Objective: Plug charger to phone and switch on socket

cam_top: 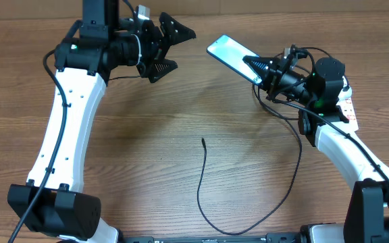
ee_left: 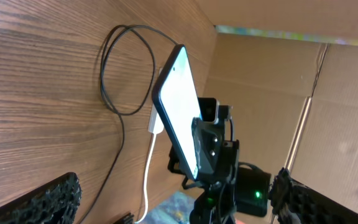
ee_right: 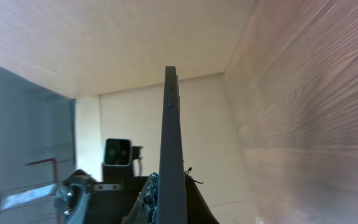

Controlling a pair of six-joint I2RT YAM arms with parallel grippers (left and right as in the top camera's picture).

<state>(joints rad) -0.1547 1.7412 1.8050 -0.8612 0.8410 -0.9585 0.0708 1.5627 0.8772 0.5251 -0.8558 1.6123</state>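
Note:
My right gripper is shut on the lower end of the phone and holds it tilted above the table at the back right, cyan screen up. The phone shows in the left wrist view and edge-on in the right wrist view, clamped between the fingers. The charger cable lies on the table, its loose tip near the middle, looping back toward the right arm. The socket is mostly hidden under the right arm. My left gripper is open and empty, left of the phone.
A white cord runs down the table behind the phone, beside a loop of the black cable. Cardboard walls close off the back. The left arm's white link spans the left side.

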